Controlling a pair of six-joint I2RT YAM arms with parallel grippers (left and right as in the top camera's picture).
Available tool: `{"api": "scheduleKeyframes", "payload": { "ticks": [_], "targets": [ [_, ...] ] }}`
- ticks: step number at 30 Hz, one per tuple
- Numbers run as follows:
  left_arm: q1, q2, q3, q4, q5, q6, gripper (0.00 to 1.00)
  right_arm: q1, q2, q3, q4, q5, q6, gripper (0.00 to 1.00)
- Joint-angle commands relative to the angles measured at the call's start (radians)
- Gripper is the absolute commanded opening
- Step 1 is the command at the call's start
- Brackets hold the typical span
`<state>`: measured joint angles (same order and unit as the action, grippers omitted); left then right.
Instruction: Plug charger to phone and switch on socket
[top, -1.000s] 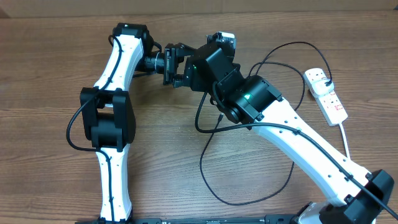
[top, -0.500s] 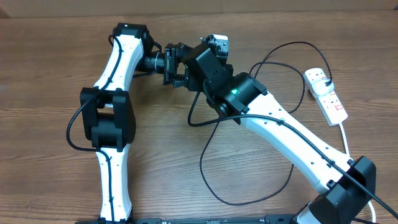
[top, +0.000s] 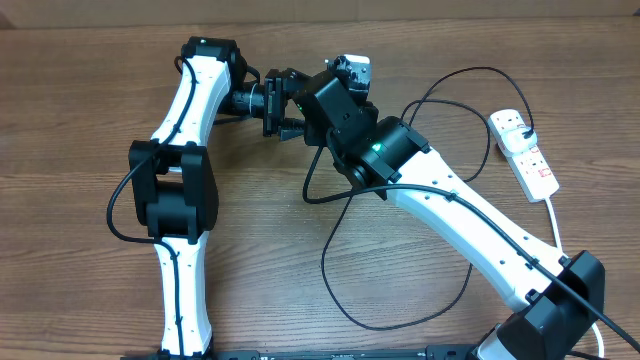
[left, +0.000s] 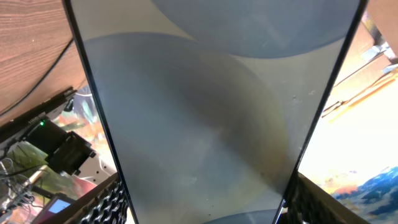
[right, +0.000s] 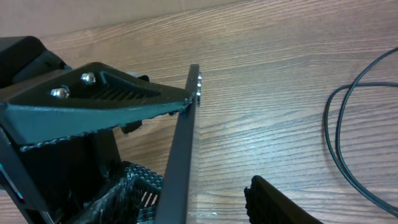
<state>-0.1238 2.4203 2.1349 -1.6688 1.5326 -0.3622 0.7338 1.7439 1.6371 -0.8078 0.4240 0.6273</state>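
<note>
The phone (left: 205, 124) fills the left wrist view, its glassy face reflecting the room. My left gripper (left: 205, 211) is shut on the phone, one finger on each long edge. In the right wrist view the phone (right: 181, 149) stands edge-on between my right gripper's (right: 202, 193) jaws. The left pad (right: 127, 193) is close against it and the right pad (right: 280, 202) stands clear, so this gripper is open. Overhead, both grippers meet at the back centre and hide the phone. The charger (top: 400, 315) loops loosely over the table to its plug in the socket (top: 533, 165) at far right.
The charger cable also curves along the right side of the right wrist view (right: 339, 134). The socket's white cord (top: 556, 228) trails toward the front right. Bare wooden table (top: 80, 120) lies to the left of the left arm.
My right arm has swung left toward the phone held by the left gripper, and its jaws have narrowed around the phone's edge. The left arm and phone have stayed still.
</note>
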Motion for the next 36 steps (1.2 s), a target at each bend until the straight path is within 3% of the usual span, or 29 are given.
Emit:
{"api": "scheduleKeyframes", "payload": {
  "ticks": [1,10,36],
  "targets": [
    [-0.002,-0.005,0.028,0.010,0.031,0.026,0.65,0.000,-0.009,0.027,-0.002,0.018,-0.006,0.52],
    [-0.001,-0.005,0.028,0.048,0.031,0.026,0.65,0.000,-0.009,0.027,-0.001,-0.016,-0.002,0.43],
    [-0.001,-0.005,0.028,0.054,0.029,0.026,0.65,0.000,-0.009,0.027,0.001,-0.043,-0.004,0.30]
  ]
}}
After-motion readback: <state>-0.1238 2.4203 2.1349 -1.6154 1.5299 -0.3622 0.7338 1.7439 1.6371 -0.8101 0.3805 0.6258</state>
